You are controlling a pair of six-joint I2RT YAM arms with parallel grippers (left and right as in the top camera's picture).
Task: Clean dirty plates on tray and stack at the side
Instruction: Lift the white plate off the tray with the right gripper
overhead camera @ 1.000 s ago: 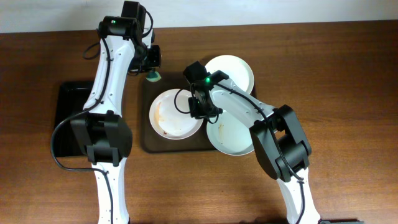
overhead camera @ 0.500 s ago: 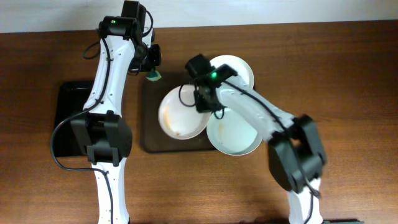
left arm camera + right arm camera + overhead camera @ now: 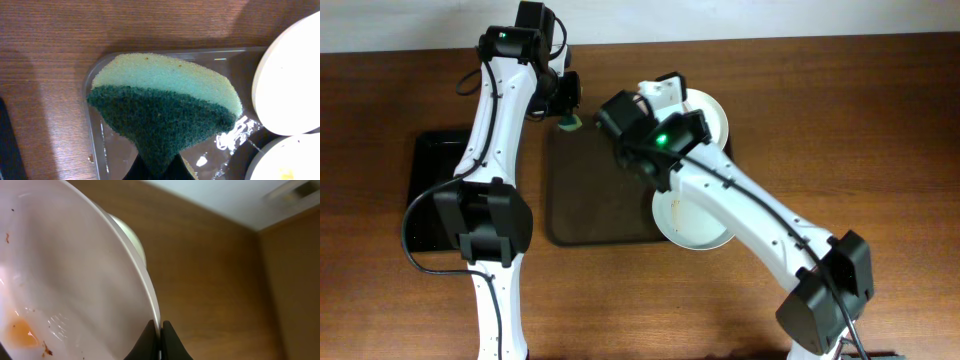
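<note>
White and smeared with brown, one plate [image 3: 75, 280] is pinched by its rim in the right gripper [image 3: 160, 331], near the back edge of the table [image 3: 880, 120]. A back plate [image 3: 710, 112] and a front plate [image 3: 692, 222] lie at the right side of the brown tray [image 3: 590, 205]. The left gripper [image 3: 159, 171] squeezes a green sponge [image 3: 165, 100].
</note>
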